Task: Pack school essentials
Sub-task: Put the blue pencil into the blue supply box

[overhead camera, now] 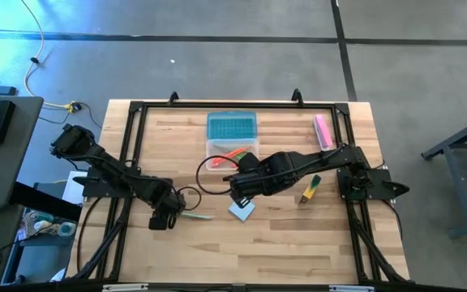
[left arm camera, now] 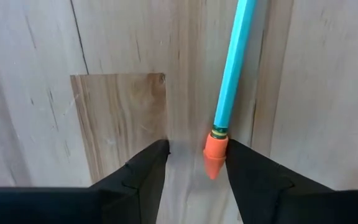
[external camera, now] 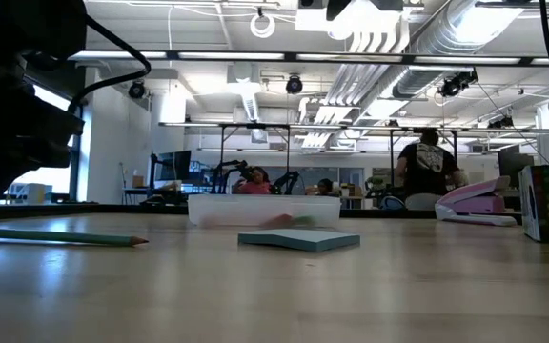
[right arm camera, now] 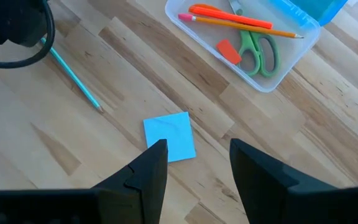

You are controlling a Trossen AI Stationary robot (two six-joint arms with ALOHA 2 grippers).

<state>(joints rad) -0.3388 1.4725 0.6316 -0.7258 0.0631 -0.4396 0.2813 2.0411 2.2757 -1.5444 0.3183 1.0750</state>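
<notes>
Clear box (right arm camera: 263, 79): upper middle of the high view, blue lid (overhead camera: 232, 126) folded back; already holds the green-handled scissors (right arm camera: 260, 53), orange-red pen (right arm camera: 229, 15), a pencil (right arm camera: 247, 25) and red eraser (right arm camera: 229, 51).
Light-blue notepad (right arm camera: 169, 137): still on the table, centre of the high view, just ahead of the right gripper (right arm camera: 194, 165), whose fingers stand apart and empty.
Crayon box: unpacked, right of centre.
Teal pencil (left arm camera: 232, 74): unpacked, lower left of centre; the left gripper (left arm camera: 194, 165), fingers apart, straddles its eraser end, not yet clamped.
Progress: judged roughly half packed; four items remain.
</notes>
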